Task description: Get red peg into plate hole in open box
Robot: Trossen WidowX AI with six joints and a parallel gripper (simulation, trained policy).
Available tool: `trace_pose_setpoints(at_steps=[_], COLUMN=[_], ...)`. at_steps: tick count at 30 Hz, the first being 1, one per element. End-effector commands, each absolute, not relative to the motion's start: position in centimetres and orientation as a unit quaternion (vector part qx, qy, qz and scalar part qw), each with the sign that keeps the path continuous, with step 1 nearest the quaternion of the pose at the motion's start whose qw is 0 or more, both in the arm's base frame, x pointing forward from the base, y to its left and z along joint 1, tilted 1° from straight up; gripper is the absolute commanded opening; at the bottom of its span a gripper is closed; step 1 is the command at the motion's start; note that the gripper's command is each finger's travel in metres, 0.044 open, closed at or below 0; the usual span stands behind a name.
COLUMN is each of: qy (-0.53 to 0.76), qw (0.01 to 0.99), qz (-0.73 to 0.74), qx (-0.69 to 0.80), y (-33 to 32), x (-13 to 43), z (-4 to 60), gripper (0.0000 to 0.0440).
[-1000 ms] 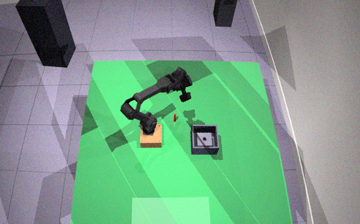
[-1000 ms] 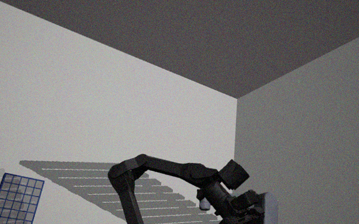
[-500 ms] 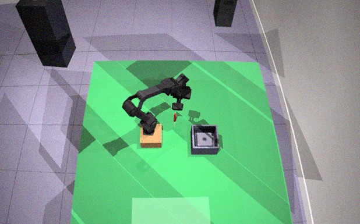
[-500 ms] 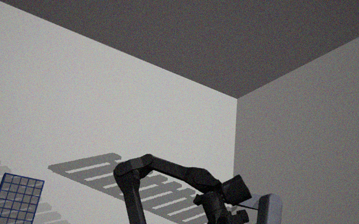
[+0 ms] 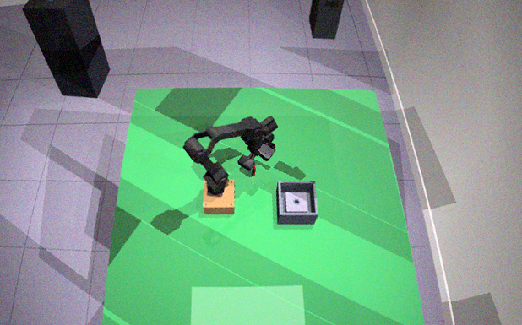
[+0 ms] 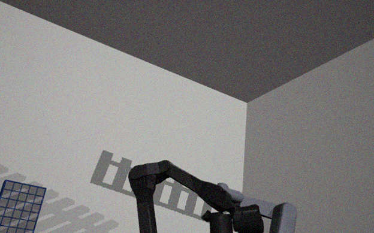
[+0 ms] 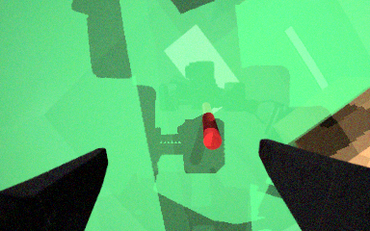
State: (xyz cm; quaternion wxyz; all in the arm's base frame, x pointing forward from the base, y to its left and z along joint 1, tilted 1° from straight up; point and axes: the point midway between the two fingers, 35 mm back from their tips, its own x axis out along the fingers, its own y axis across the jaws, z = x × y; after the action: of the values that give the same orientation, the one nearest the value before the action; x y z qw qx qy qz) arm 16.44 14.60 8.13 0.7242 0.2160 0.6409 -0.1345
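Note:
The red peg [image 5: 254, 171] [image 7: 212, 139] stands upright on the green table, left of the box in the top view. My gripper [image 5: 256, 158] [image 7: 184, 151] is wide open and empty, pointing down above the peg. In the wrist view the peg shows in the gap between the fingertips, nearer the right finger, and lower than they are. The grey open box [image 5: 296, 220] holds a pale plate [image 5: 288, 205] with a dark round hole near its middle. The exterior view shows the arm, but not the peg, the box or the fingertips.
The arm's orange base block [image 5: 218, 203] [image 7: 357, 144] stands left of the box. A pale rectangle [image 5: 249, 314] lies near the table's front edge. A black pedestal [image 5: 66, 38] bearing another arm and a dark cabinet [image 5: 326, 9] stand on the floor beyond the table.

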Motion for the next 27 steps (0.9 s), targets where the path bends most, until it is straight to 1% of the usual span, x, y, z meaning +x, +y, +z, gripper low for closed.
trace_pose_setpoints(at_steps=[1, 9, 21, 23, 27], qy=[0.648, 0.644, 0.628, 0.627, 0.629], qw=[0.7, 0.674, 0.657, 0.653, 0.64], qz=[-0.196, -0.253, -0.28, -0.285, -0.298], qx=[0.227, 0.258, 0.309, 0.315, 0.325], y=[13.6, 13.3, 13.7, 13.8, 13.7], x=[15.9, 15.7, 15.6, 15.5, 15.0], z=[6.4, 3.6, -0.7, -1.2, -2.0], gripper=[0.044, 0.044, 0.0437, 0.0416, 0.0328])
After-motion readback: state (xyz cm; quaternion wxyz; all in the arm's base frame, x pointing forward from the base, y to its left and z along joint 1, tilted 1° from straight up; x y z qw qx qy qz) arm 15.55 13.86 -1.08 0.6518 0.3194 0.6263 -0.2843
